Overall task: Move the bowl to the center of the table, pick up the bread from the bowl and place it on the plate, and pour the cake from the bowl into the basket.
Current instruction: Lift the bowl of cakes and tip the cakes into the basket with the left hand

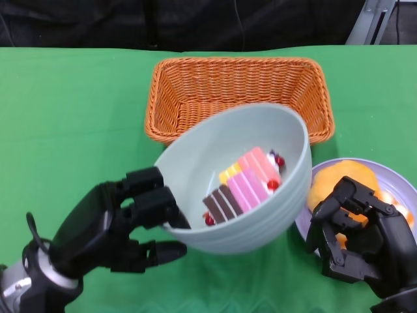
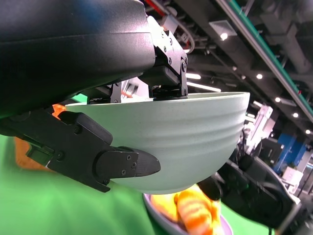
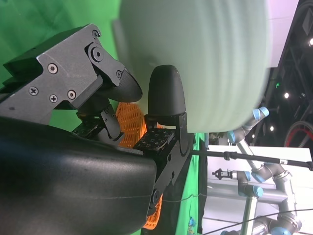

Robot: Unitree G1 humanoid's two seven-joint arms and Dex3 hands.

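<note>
Now the left hand (image 1: pixel 140 218) grips the bowl (image 1: pixel 260 215) by its near-left rim, fingers over the lip and more beneath the wall, and holds it lifted and tipped toward the far edge of the worktop (image 1: pixel 71 111). The cake (image 1: pixel 242 186) lies inside against the bowl's right wall, not yet sliding out. The basket (image 1: pixel 195 91) stands just beyond the bowl, near the far edge, with the bowl's far rim overlapping its near wall in the head view. The bread (image 1: pixel 339 182) already rests on the plate (image 1: pixel 391 179) at the right, so by my reading the pour is the step in hand. The right hand (image 1: pixel 355 231) hangs over the plate's near side with fingers curled and nothing in them, close beside the bowl's right wall; I cannot tell if it touches. To pour well, I would carry the bowl further over the basket's middle before tipping more, so the cake falls inside and not on the near wall. Tip slowly, rolling the wrist away, since the cake sits off to the right and may slide sideways. Keep the rim grip firm; it is one-sided and the bowl could twist. The right hand should stay clear of the plate.
</note>
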